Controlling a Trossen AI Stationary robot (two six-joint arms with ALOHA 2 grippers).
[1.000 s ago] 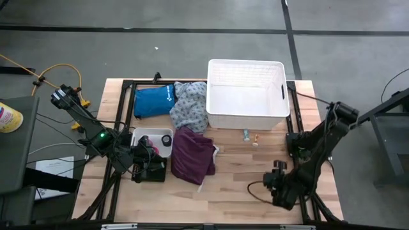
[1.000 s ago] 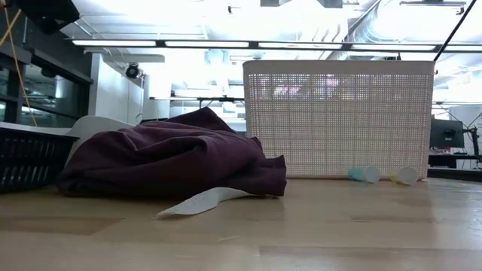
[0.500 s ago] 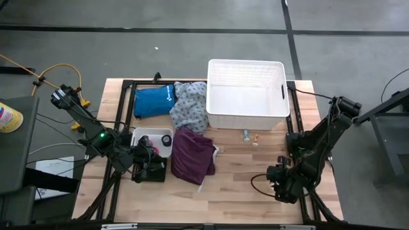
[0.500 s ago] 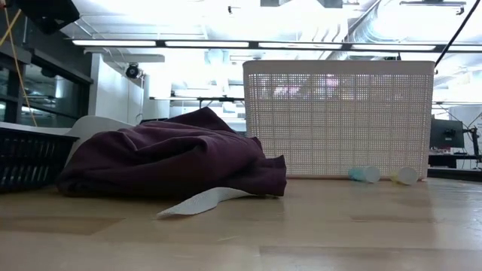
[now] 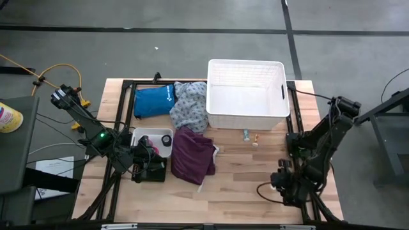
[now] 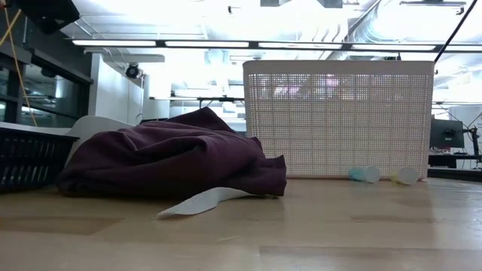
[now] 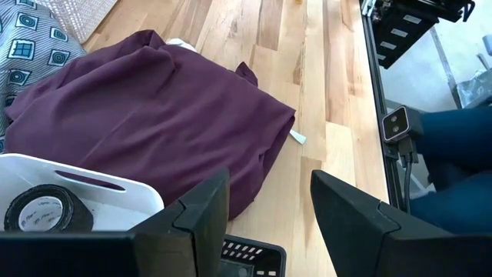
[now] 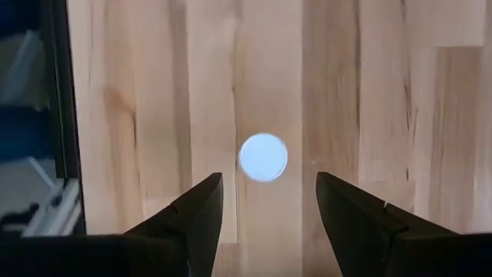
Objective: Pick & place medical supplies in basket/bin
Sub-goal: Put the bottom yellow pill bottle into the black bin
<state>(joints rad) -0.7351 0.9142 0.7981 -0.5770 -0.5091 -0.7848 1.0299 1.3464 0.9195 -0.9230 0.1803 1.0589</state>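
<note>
**Both grippers empty and spread; supplies lie outside the basket**

Your left gripper (image 5: 152, 158) sits at the table's left side, over the small black mesh crate (image 5: 151, 171) and beside the small white tray (image 5: 142, 133). In its wrist view the two fingers (image 7: 201, 208) stand apart with nothing between them, and a dark roll (image 7: 42, 208) lies in the tray.

Just right of that you see the maroon garment (image 5: 193, 155) crumpled on the wood, with a white tag (image 6: 199, 203) poking out from under it in the low view. Behind it lie the grey-patterned garment (image 5: 188, 106) and a blue pouch (image 5: 154, 100).

The large white basket (image 5: 246, 115) stands at the back centre, its inside bare. Two tiny vials (image 5: 250, 135) lie on the table just in front of its wall, near each other.

Your right gripper (image 5: 279, 184) is low at the table's front right, well apart from the vials. Its fingers (image 8: 192, 211) are spread and grasp nothing; a small white round piece (image 8: 263, 157) lies on the wood ahead of them.
</note>
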